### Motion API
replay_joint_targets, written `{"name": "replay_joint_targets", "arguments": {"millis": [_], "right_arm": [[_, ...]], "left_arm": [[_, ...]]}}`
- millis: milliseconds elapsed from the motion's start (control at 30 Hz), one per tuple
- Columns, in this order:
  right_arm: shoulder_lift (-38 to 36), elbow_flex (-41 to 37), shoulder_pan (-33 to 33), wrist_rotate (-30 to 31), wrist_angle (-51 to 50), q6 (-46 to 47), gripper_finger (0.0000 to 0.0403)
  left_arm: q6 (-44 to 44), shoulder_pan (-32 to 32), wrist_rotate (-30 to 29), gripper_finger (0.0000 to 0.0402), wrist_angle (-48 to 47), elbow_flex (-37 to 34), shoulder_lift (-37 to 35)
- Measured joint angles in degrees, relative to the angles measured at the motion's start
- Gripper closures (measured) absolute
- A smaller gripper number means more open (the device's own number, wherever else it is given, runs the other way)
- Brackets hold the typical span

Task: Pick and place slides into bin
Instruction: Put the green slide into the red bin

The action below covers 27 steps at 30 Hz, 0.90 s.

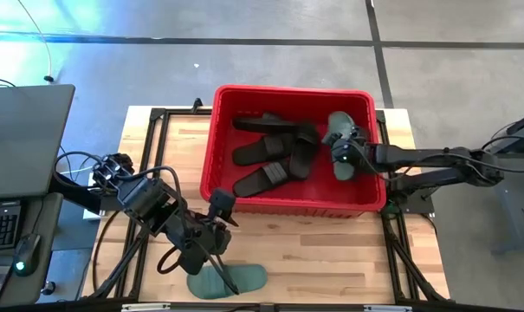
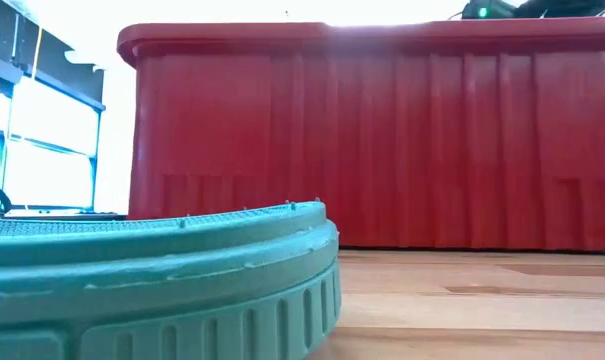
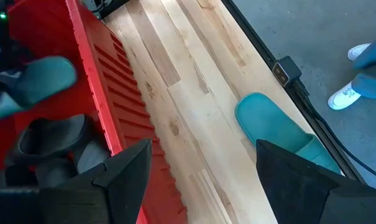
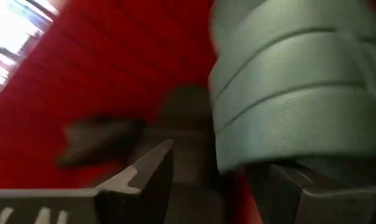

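Right claw [image 1: 341, 143] hangs open inside the bin [image 1: 292, 204], a green slide [image 1: 339, 137] against it. Black slides [image 1: 274, 149] there lie half hidden. Left claw [image 1: 224, 276], open, covers part of the surface's green slide [image 1: 244, 279].

Bin [image 1: 371, 204] crowded with slides [image 1: 270, 152]; bare table [image 1: 331, 251] beside green slide [image 1: 244, 279].

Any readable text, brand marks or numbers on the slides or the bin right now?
None readable in any view.
Red bin: ribbed walls, no label visible.
Green slide on the table: no brand mark shows.
Green slide at the right gripper: plain ribbed strap only.
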Motion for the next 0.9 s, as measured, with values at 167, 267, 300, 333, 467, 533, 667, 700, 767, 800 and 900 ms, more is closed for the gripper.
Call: {"name": "replay_joint_targets", "arguments": {"millis": [167, 267, 300, 333, 467, 533, 667, 700, 767, 800, 900], "right_arm": [[1.11, -0.18, -1.03, -5.66, -0.34, -0.27, 0.0222], [1.2, -0.14, -1.03, -8.38, 2.1, -0.34, 0.0222], [1.2, -0.14, -1.04, -9.88, 2.79, -0.35, 0.0221], [1.2, -0.14, -1.08, -11.34, 3.41, -0.43, 0.0221], [1.2, -0.14, -1.23, -16.49, 6.91, -3.9, 0.0222], [1.2, -0.14, -1.17, -20.45, 10.84, -7.06, 0.0222], [1.17, -0.13, 0.11, -30.01, 26.56, -14.64, 0.023], [1.13, -0.14, 0.67, -32.3, 32.04, -16.12, 0.0234], [0.87, -0.13, 2.22, -36.61, 44.05, -18.53, 0.0242], [0.85, -0.09, 3.44, -38.44, 50.32, -20.04, 0.0246], [0.82, -0.05, 8.32, -43.24, 65.84, -24.53, 0.0259]], "left_arm": [[0.04, 0.0, 0.0, 0.0131, 0.02, 0.0, 0.0], [-0.11, 0.0, 0.01, 0.0131, 0.05, 0.0, 0.0], [-0.38, 0.0, 0.06, 0.0131, 0.14, 0.0, 0.0], [-0.76, 0.0, 0.2, 0.0131, 0.23, 0.0, 0.0], [-1.82, 0.0, 0.47, 0.0131, 0.31, 0.0, 0.0], [-1.84, 0.0, 0.48, 0.0131, 0.33, 0.0, 0.0], [-1.84, 0.0, 0.49, 0.0131, 0.07, 0.0, 0.0], [-1.85, 0.0, 0.62, 0.0131, -0.37, 0.0, 0.0], [-2.1, 0.0, 2.15, 0.0131, -1.33, 0.0, 0.0], [-2.86, 0.0, 3.28, 0.0131, -1.79, 0.0, 0.0], [-7.4, -0.02, 6.3, 0.0131, -3.3, 0.0, 0.0]]}}
